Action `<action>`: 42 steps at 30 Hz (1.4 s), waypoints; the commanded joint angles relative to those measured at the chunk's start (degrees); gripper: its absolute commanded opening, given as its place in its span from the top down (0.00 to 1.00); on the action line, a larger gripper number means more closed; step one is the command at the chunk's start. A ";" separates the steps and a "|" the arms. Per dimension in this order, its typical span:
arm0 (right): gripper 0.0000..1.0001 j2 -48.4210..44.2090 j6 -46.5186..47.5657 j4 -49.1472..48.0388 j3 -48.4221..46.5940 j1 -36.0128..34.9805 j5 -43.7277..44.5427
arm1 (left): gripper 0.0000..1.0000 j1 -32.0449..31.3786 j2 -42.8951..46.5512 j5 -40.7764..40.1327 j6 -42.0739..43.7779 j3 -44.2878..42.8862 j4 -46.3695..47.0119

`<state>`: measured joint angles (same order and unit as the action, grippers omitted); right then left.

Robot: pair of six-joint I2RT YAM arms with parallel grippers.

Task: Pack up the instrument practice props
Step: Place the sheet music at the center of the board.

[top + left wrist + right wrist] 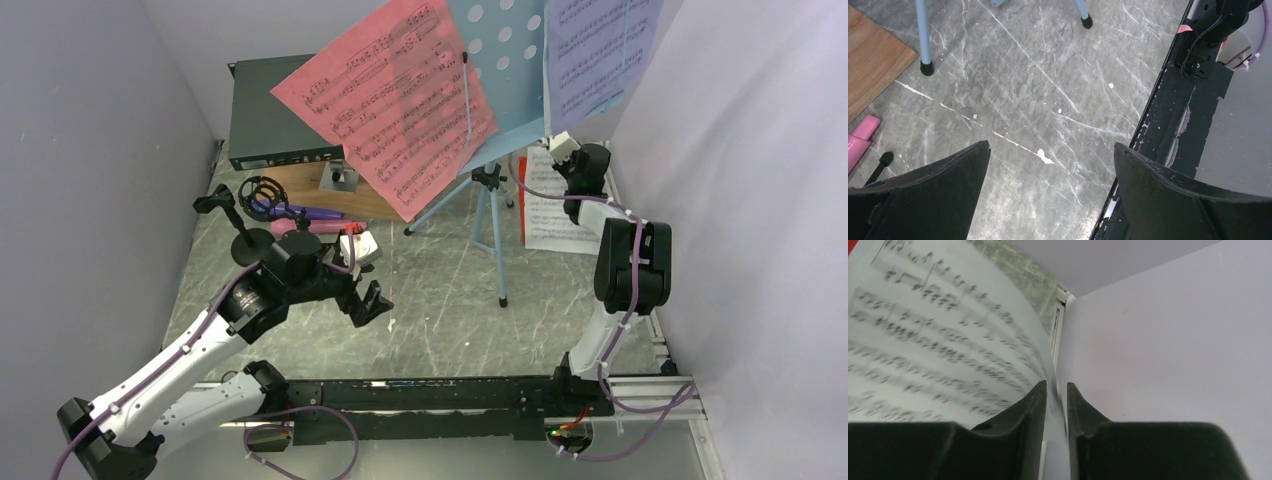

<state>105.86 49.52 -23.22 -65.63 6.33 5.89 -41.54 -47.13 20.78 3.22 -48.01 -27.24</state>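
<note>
Right gripper (1056,385), jaws barely parted, straddles white music sheet (948,340) edge; left gripper (1050,147) hovers wide open above table (1048,75)

You are looking at a grey marbled tabletop (440,300) lying between a pale left wall (90,150) and right wall (760,200). Even light is falling across it, and a dark rack box (275,120) and wooden board (300,183) are sitting far left.
</note>
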 commanded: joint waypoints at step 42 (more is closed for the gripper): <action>0.30 -30.68 -18.15 55.92 6.60 18.48 -60.06 | 0.01 7.26 10.73 7.25 -17.22 5.61 16.26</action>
<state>80.03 29.69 26.30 -58.48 23.33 -43.48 -34.57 -38.22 27.75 -8.67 -43.27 -16.71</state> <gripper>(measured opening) 0.698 0.995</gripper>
